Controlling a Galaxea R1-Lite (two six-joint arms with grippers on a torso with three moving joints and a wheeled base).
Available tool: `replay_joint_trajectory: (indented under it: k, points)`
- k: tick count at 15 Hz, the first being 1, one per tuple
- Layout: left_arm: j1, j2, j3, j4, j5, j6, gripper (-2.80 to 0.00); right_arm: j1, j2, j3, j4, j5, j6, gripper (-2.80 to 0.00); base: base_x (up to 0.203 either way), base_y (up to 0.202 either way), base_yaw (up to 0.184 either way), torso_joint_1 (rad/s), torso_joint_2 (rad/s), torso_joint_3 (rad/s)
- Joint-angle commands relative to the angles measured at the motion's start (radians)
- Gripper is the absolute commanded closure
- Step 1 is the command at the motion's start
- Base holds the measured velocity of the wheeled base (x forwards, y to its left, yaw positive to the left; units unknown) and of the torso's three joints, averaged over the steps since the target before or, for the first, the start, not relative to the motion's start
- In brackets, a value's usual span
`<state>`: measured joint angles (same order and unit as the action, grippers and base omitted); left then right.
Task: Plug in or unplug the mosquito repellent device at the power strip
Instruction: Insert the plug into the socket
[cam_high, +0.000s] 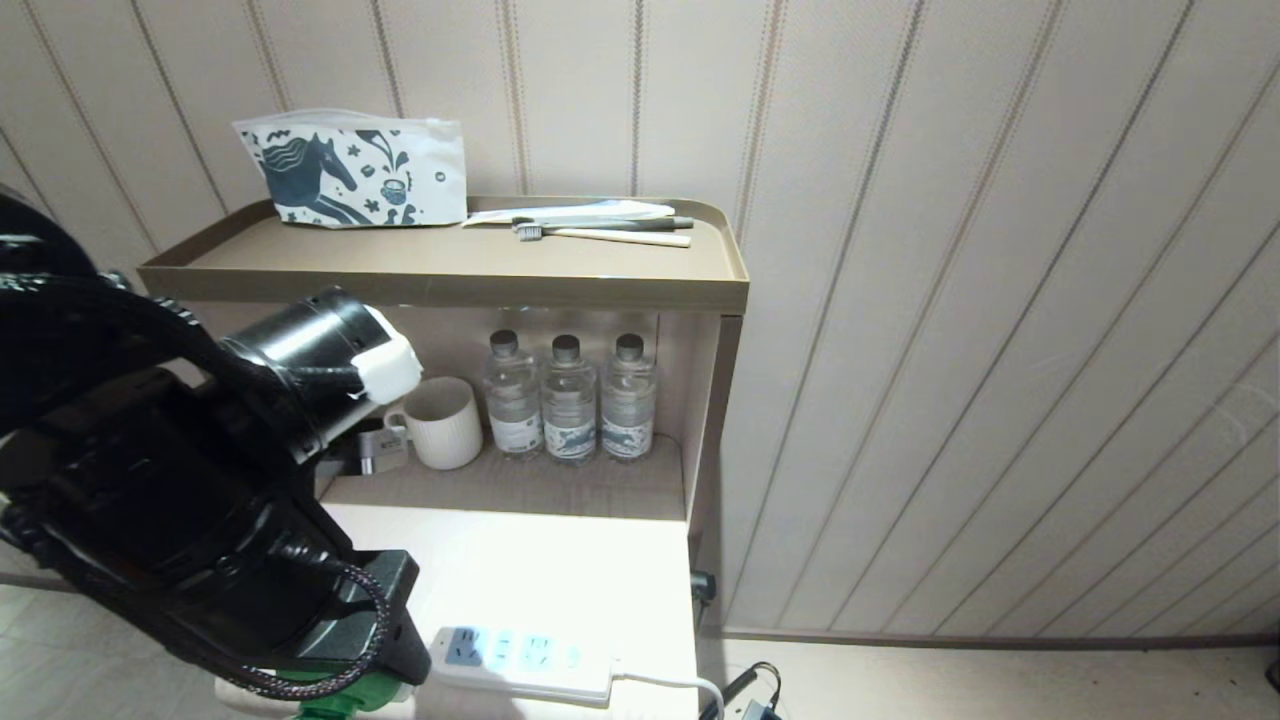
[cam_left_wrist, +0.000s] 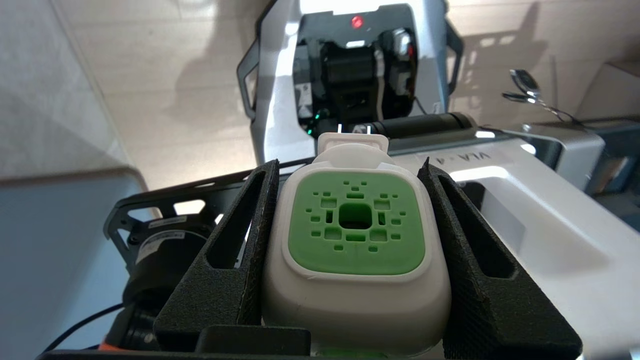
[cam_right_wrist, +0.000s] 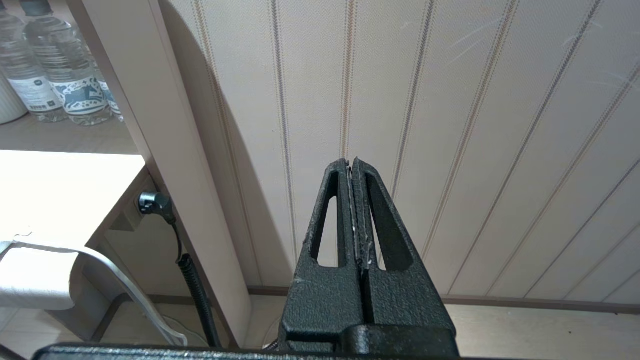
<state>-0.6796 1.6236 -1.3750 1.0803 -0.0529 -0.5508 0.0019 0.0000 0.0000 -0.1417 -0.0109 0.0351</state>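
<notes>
My left gripper (cam_left_wrist: 349, 163) is shut on the mosquito repellent device (cam_left_wrist: 355, 235), its black fingers (cam_left_wrist: 235, 250) pressing both white sides. The green vented top faces the wrist camera. Its two metal prongs (cam_left_wrist: 354, 129) are bare in the air. In the head view only the device's green bottle (cam_high: 345, 700) peeks out under my left hand at the bottom edge. It is just left of the power strip (cam_high: 520, 660), which lies flat on the white tabletop with empty light-blue sockets. My right gripper (cam_right_wrist: 351, 161) is shut and empty, facing the wall.
A ribbed white mug (cam_high: 443, 422) and three water bottles (cam_high: 568, 398) stand in the shelf niche behind the tabletop (cam_high: 540, 560). A printed pouch (cam_high: 355, 172) and toothbrushes (cam_high: 600, 230) lie on the brown top tray (cam_high: 450, 275). A black plug (cam_high: 703, 585) sits on the cabinet's side.
</notes>
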Motion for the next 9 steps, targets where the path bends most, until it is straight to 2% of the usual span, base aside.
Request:
replay_joint_trajectory:
  k: [1, 5, 9]
  points:
    - [-0.003, 0.079, 0.006, -0.002, 0.002, -0.012, 0.0, 0.0, 0.0, 0.0, -0.001, 0.0, 0.0, 0.0, 0.0, 0.0, 0.0, 0.0, 0.0, 0.0]
    - [-0.009, 0.159, -0.03, -0.005, 0.001, -0.059, 0.0, 0.0, 0.0, 0.0, -0.001, 0.0, 0.0, 0.0, 0.0, 0.0, 0.0, 0.0, 0.0, 0.0]
    - [-0.009, 0.216, -0.015, -0.041, 0.002, -0.083, 0.0, 0.0, 0.0, 0.0, -0.001, 0.0, 0.0, 0.0, 0.0, 0.0, 0.0, 0.0, 0.0, 0.0]
